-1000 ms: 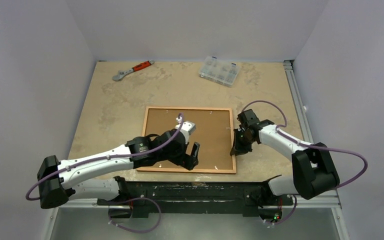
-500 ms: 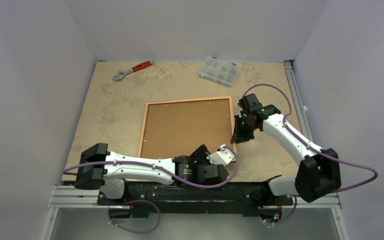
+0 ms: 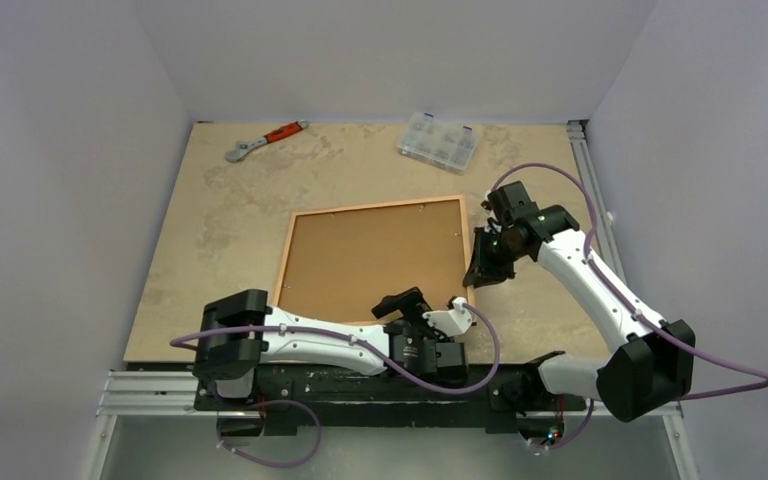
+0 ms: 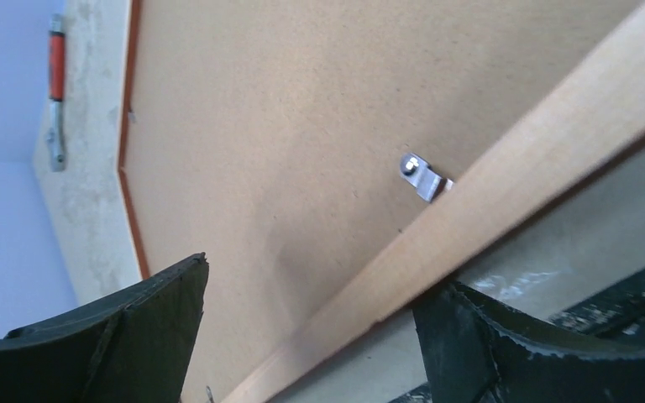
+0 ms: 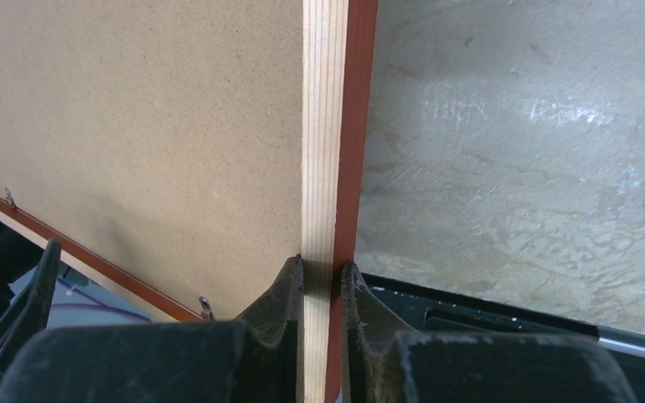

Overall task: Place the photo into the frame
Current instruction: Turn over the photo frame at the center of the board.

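The frame [image 3: 375, 207] lies back-up on the table, a brown backing board [image 3: 375, 260] filling it. My right gripper [image 3: 482, 262] is shut on the frame's right rail [image 5: 327, 126], pale wood on one side and red-orange on the other, with a finger on each face, and holds that side tilted up. My left gripper [image 3: 407, 303] stands open at the frame's near rail [image 4: 504, 168], one finger over the board [image 4: 285, 126] and the other outside the rail, touching neither. A metal clip [image 4: 424, 176] sits on the rail. The photo is hidden.
An orange-handled wrench [image 3: 265, 140] lies at the back left and a clear plastic parts box [image 3: 438, 141] at the back middle. A metal rail [image 3: 595, 200] runs along the table's right edge. The black base bar [image 3: 360, 385] lies just on the near side of my left gripper.
My left gripper has turned at the frame's near rail. My right gripper has lifted the frame's right side, and the frame has turned slightly.
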### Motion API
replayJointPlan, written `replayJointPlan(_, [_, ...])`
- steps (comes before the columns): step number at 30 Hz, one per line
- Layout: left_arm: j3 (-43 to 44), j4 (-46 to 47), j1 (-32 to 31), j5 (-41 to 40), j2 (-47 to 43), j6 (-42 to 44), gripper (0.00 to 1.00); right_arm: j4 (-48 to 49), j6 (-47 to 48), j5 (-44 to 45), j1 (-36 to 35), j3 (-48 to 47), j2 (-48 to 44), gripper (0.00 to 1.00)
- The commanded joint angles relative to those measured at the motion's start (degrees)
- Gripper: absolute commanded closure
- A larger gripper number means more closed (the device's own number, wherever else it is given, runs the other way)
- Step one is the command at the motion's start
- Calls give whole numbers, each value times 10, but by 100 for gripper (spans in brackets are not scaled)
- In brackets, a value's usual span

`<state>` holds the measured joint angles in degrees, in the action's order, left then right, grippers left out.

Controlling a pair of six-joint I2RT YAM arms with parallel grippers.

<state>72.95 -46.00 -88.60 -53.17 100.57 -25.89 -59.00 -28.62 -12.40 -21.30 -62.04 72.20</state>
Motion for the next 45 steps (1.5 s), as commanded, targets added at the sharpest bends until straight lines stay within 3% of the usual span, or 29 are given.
replayJointPlan(1, [30,-48,-3,-101,11,-24,16,8,-15,-89,1,-38,-37,100])
replayJointPlan(10, [36,-89,-4,-155,-6,-51,40,21,-12,-112,1,-30,-45,97])
replayJointPlan(16, [34,-107,-9,-162,-24,-60,62,59,-19,-119,1,-38,-70,47])
replayJointPlan(21, [49,-145,-16,-176,-36,-73,78,87,-12,-82,1,-70,-97,21])
replayJointPlan(28, [54,-191,-27,-181,-89,-93,90,160,37,-75,1,-104,-115,16])
replayJointPlan(30, [50,-195,-32,-183,-117,-96,99,202,68,-84,1,-98,-132,17])
replayJointPlan(37, [37,-221,-54,-178,-208,-123,100,496,152,-90,1,35,-285,19])
replayJointPlan(39, [39,-233,-61,-173,-234,-135,100,601,186,-115,0,96,-334,21])
replayJointPlan(41, [39,-230,-64,-157,-257,-131,100,675,227,-152,1,148,-369,14])
replayJointPlan(45, [36,-221,-72,-117,-296,-119,100,704,370,-290,1,183,-400,8])
